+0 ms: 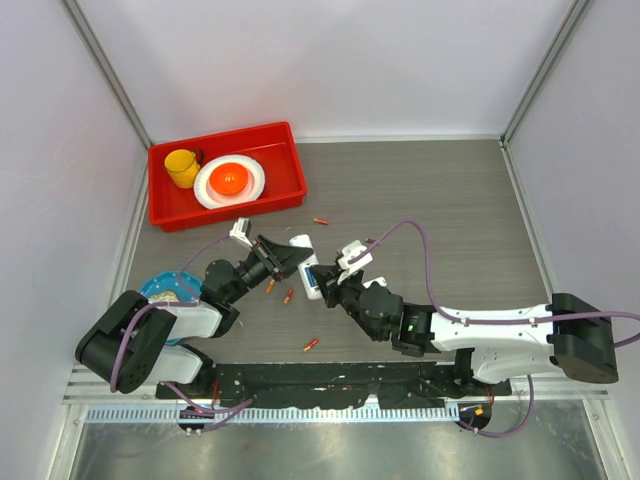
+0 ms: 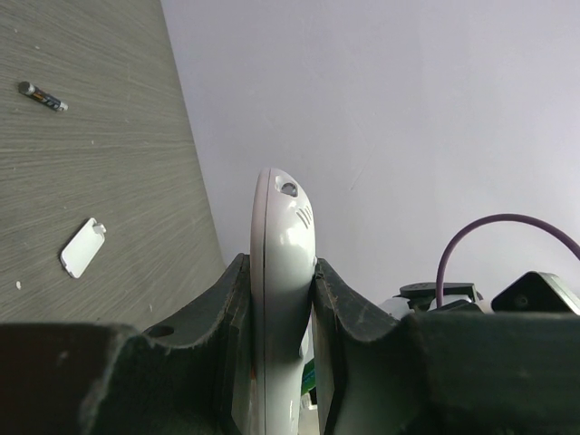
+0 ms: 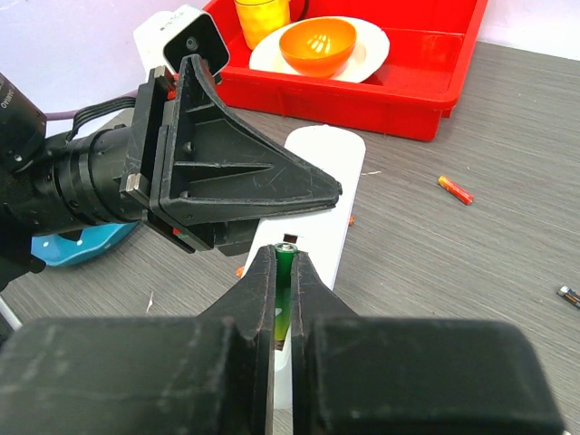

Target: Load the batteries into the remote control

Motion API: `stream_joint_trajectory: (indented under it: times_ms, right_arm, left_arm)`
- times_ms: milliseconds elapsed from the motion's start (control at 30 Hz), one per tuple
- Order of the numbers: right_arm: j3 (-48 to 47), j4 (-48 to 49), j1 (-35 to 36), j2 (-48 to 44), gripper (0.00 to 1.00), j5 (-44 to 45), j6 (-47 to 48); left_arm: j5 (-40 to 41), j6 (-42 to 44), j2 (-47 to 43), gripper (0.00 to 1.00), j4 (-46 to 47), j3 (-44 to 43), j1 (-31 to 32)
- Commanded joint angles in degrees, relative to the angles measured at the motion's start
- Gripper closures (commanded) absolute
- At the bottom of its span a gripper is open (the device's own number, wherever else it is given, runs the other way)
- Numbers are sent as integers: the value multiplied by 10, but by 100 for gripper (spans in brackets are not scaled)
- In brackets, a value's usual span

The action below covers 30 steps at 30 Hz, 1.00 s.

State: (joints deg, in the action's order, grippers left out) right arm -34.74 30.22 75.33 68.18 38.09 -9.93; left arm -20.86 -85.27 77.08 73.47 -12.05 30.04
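My left gripper is shut on the white remote control, which it holds on edge, with its rounded end sticking out past the jaws. From above, the remote control lies between both arms at the table's middle. My right gripper is shut on a green battery, whose metal tip points at the remote control near a small slot in its back. Loose batteries lie on the table: a red one, a dark one, and orange ones.
A red tray at the back left holds a yellow cup and a white plate with an orange bowl. A small white cover piece lies on the table. A blue dish sits by the left arm.
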Motion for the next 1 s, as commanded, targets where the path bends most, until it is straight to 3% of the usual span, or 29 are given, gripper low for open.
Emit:
stream_joint_trajectory:
  times_ms: [0,100,400,833,967]
  right_arm:
    - [-5,24,4,5,99,14,1]
    - [-15,-3,3,5,99,8,-7]
    - [-110,-216,3,45,99,-11,-93]
    - [-87,-215,3,41,99,0,-134]
    - [-85,-219,3,36,89,7,-140]
  left_arm:
    - [-5,-4,-18,100,151,1,3]
    - [-1,-3,-19,99,151,2,3]
    - [8,2,-25,100,151,-2,4]
    - [20,3,-47,100,151,-1,4]
    - [21,3,-51,100,151,4,3]
